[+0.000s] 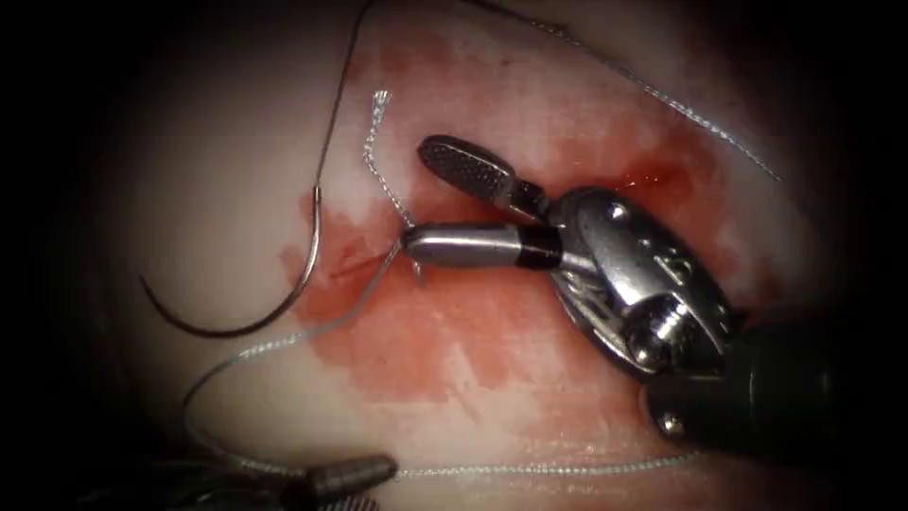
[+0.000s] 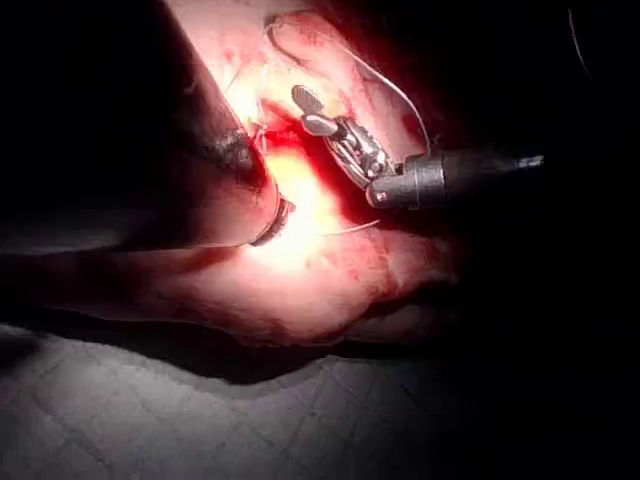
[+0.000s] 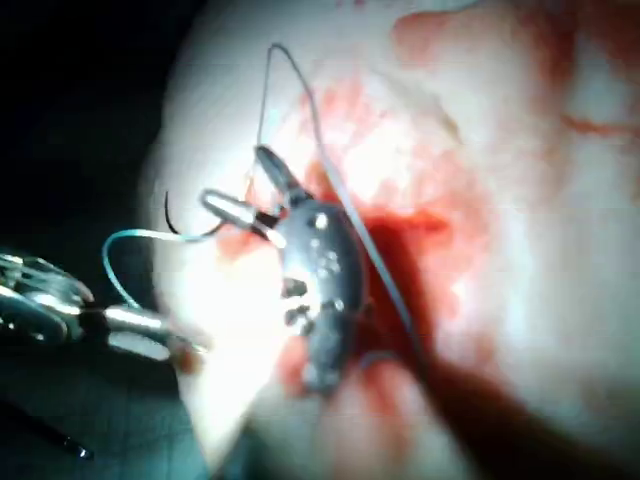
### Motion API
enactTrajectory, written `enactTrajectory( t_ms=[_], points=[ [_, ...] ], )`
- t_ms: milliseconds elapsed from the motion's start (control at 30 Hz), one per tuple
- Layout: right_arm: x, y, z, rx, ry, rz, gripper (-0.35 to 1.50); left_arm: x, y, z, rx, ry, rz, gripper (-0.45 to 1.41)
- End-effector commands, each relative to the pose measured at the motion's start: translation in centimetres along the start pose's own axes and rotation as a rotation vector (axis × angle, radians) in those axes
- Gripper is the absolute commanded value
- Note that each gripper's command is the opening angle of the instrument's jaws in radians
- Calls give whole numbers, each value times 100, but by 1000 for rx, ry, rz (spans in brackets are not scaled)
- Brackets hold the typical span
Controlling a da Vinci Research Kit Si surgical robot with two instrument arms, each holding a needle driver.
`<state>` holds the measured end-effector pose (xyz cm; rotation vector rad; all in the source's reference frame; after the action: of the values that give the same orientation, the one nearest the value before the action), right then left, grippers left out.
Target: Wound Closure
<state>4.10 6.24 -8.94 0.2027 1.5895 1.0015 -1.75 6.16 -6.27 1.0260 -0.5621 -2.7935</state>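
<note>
The right pincer (image 1: 426,203) stands wide open over the tissue (image 1: 567,104), gripping nothing; its lower jaw tip touches the thread (image 1: 284,341) at the red fluid (image 1: 435,331). The needle (image 1: 274,308) lies free on the tissue to the left, well apart from both tools. The left pincer (image 1: 364,470) sits at the near edge, open at the thread.

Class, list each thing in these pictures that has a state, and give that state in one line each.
Right tool: jaws open, holding nothing.
Left tool: jaws open at the thread.
Needle: lying free on the tissue, left of the cut, held by neither tool.
Thread: slack, looping across the tissue.
Tissue: smeared with red fluid.
</note>
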Motion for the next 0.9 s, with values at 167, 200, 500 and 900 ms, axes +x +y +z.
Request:
enactTrajectory(
  t_ms=[167,200,500,900],
  points=[
    [-6,-6,6,3,-4,-15,79,8,3,23,49,-116,-121,68],
    [-5,-6,6,3,-7,-15,79,8,5,27,60,-138,-130,69],
    [0,-7,7,1,-7,-28,81,3,36,71,39,-238,-253,71],
    [-1,-8,8,0,-10,-40,81,-8,38,75,-30,-242,-290,-23]
  ],
)
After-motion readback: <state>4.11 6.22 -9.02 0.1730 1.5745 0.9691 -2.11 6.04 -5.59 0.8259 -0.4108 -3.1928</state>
